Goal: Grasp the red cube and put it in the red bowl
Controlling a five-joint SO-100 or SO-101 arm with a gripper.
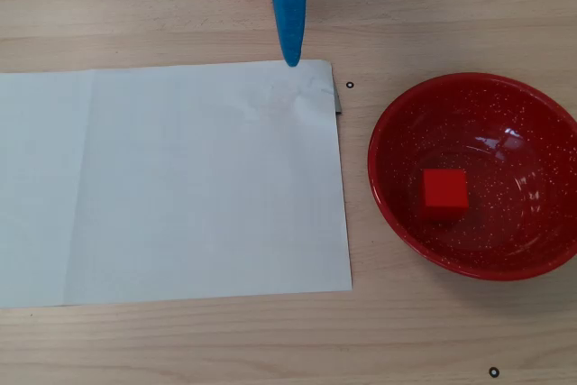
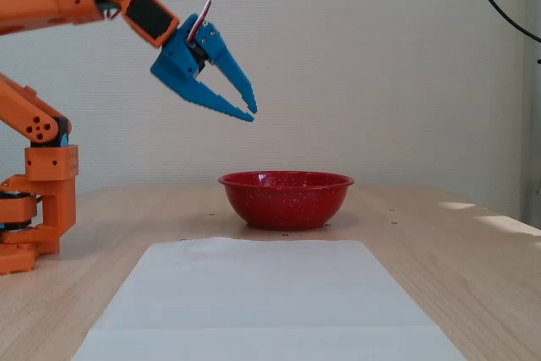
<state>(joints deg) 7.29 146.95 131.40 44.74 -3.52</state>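
Red cube (image 1: 444,192): small, matte, plain faces, sitting flat inside the red bowl (image 1: 397,123), slightly left of and below bowl centre in the overhead view. Not visible in the fixed view, hidden by the bowl wall. Red bowl: large, round, glossy, white speckles, upright on the tabletop, right side of the overhead frame; centre of the fixed view (image 2: 286,205).
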